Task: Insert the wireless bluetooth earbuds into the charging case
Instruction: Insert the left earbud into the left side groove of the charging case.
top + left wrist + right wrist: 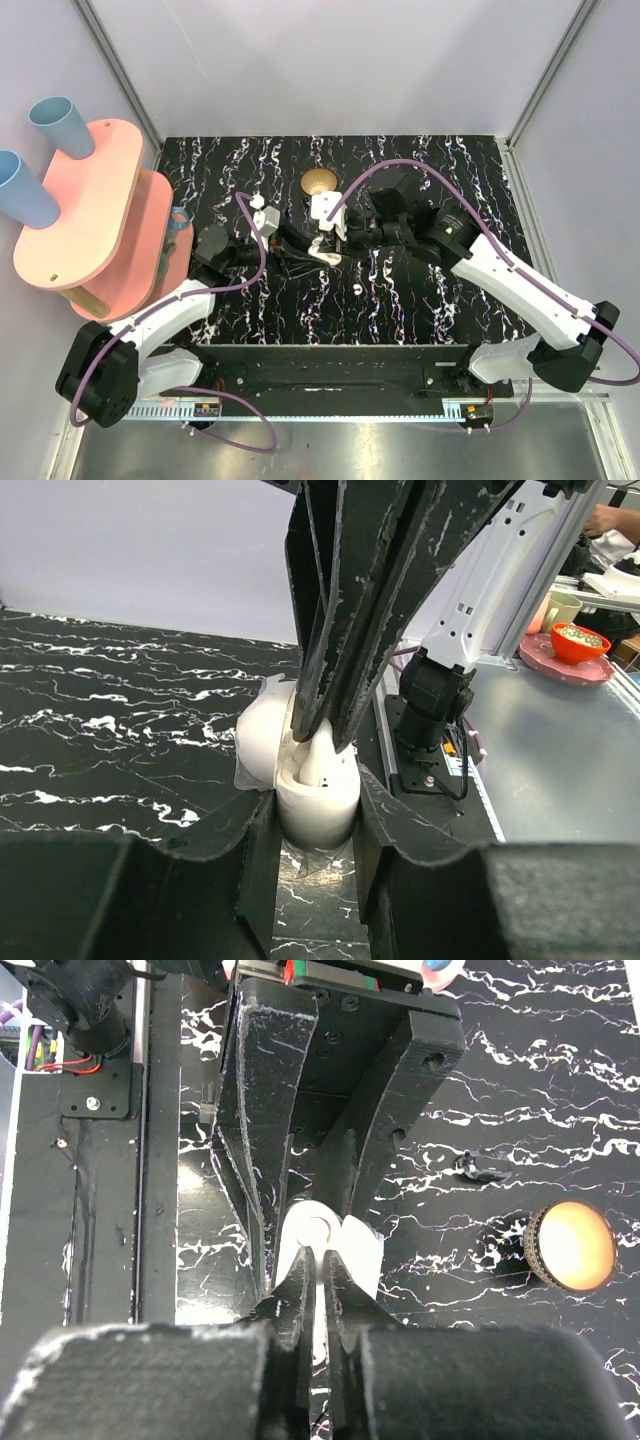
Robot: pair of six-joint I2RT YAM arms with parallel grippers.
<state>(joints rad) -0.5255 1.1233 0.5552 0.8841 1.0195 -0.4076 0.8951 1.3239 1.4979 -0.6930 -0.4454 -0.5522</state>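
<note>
White charging case [320, 808] sits clamped in my left claw [314, 828]; my right claw [318, 1274], nearly closed, pinches one earbud [322, 760] at its tips, touching the case's open top.

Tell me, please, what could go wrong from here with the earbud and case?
The right tool pinches an earbud over the open charging case; slightly off line, it may jam on the rim or slip free.
Pressing down could twist the case in the grip of the left tool.
What looks like the second earbud lies loose on the table, where an arm could knock it.
</note>
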